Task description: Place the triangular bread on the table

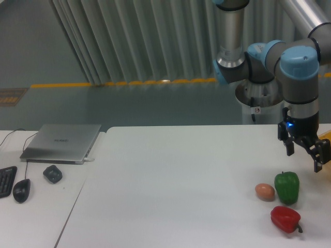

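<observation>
My gripper [304, 157] hangs over the right side of the white table [181, 175], a little above and behind the green pepper [287, 187]. Its two dark fingers [290, 149] stand apart, and nothing shows between them. I do not see the triangular bread clearly. A small yellow-tan sliver [327, 136] shows at the right edge of the frame, just behind the gripper; I cannot tell what it is.
A brown egg [265, 191] lies left of the green pepper, and a red pepper [285, 218] lies in front of them. The narrower desk at the left holds a laptop [62, 142], a mouse [21, 190], a small dark object [52, 173] and a keyboard edge [5, 181].
</observation>
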Robot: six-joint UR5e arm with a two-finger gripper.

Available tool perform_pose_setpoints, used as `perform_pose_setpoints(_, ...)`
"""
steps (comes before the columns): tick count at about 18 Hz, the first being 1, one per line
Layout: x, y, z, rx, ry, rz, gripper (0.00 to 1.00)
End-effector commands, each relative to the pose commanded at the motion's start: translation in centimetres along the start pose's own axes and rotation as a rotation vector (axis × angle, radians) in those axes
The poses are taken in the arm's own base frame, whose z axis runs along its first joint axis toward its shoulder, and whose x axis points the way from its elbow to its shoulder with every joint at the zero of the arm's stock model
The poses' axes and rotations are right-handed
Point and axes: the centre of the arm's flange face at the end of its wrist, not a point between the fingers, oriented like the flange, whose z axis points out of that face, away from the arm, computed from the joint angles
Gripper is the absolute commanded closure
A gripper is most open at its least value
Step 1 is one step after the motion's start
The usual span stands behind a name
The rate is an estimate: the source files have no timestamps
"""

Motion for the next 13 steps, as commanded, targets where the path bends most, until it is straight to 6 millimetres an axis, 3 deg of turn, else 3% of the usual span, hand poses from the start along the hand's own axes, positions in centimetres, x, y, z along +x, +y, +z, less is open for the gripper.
perform_pose_setpoints(7, 0.2, 0.4, 1.5, 0.056, -0.032, -0.016, 0.00)
perform_pose_setpoints(13, -0.6, 1.3, 1.0, -0.037, -0.100, -0.014, 0.00)
